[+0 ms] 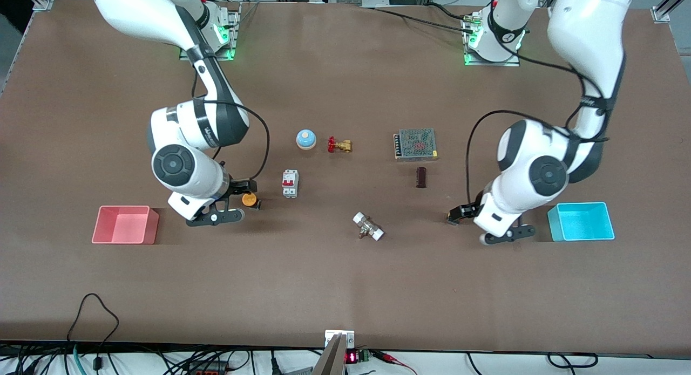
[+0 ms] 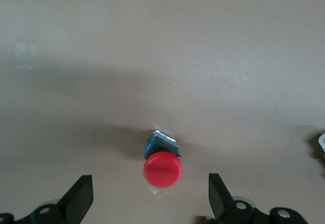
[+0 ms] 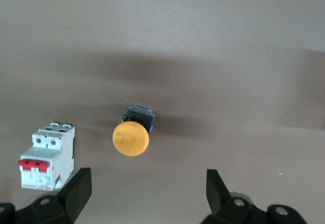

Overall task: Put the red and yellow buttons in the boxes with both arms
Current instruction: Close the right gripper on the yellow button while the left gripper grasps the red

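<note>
**Brown table, both claws spread wide over a button each**

Brown tabletop (image 1: 345,288) is spanned by two white arms, each bent low. The right arm (image 1: 186,164) is brought down beside the pink-red box (image 1: 125,224); the left arm (image 1: 534,175) is brought down beside the cyan box (image 1: 581,221). Both boxes are seen open-topped, at the two ends of the table.

The right gripper (image 3: 144,193) is held wide open over the orange-yellow button (image 3: 131,138), nothing being gripped or touched; its fingers (image 3: 76,188) are seen well apart, one to each side of the cap. The button is shown tilted, its round cap turned toward the wrist camera and its black base (image 3: 139,115) trailing away from it. A white breaker with red levers (image 3: 46,155) stands just beside it, toward the left arm's end.

The left gripper (image 2: 150,196) is likewise spread wide, empty, over the red button (image 2: 162,169). That button is also tilted, cap toward the wrist camera, long axis running back through its dark base (image 2: 161,144). It lies near the cyan box, toward the left arm's end.
</note>
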